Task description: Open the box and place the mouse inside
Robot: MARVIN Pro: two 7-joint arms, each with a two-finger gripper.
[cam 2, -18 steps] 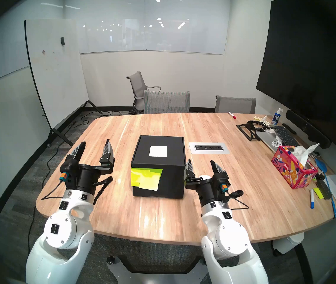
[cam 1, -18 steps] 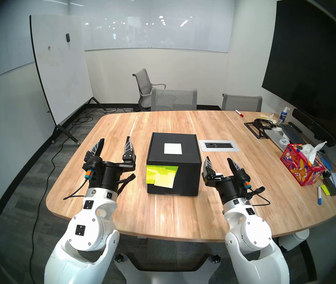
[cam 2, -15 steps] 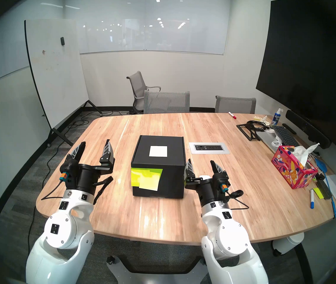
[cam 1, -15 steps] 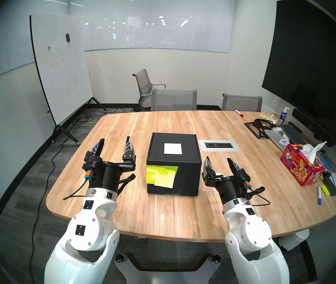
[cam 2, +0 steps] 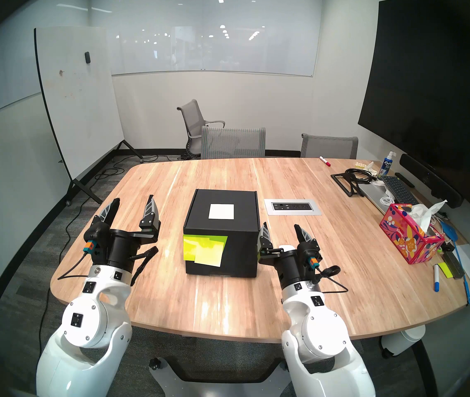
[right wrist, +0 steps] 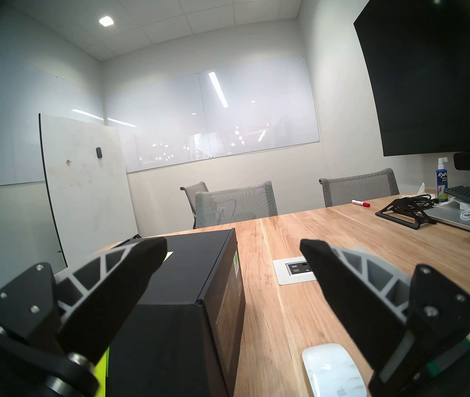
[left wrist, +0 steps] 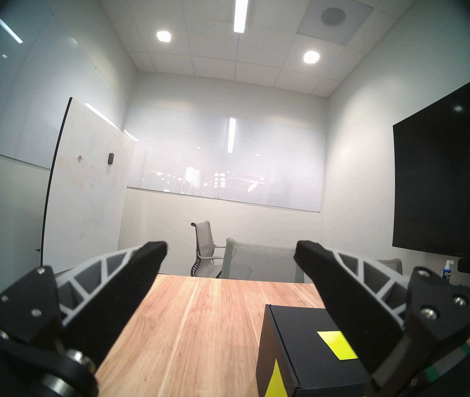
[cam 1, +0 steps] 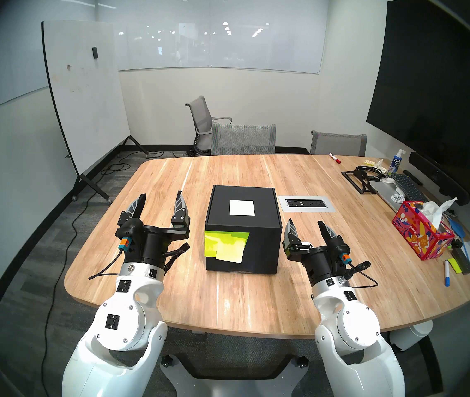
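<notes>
Plainly, nothing is gripped yet: the left claw (cam 1: pixel 161 199) and the right claw (cam 1: pixel 305 225) both stand wide open and empty, raised over the counter (cam 1: pixel 228 296) on either side of the box (cam 1: pixel 242 233).

The box sits shut at mid-counter, its white label (cam 1: pixel 242 208) facing up and the yellow-green sticky notes (cam 1: pixel 226 247) on the front flap toward the robot. The mouse (right wrist: pixel 332 369) lies flat on the counter just right of the box, under the right claw; from the head it is almost hidden behind that wrist.

Risks, as I judge them: the flap may resist and the whole box slide or tip if only 1 claw pulls; the notes could peel off instead of the flap lifting; the smooth, low mouse may squirt out of a pinch.

Its long axis runs roughly front-to-back, parallel to the box's side, though which end is its front I cannot tell.
</notes>
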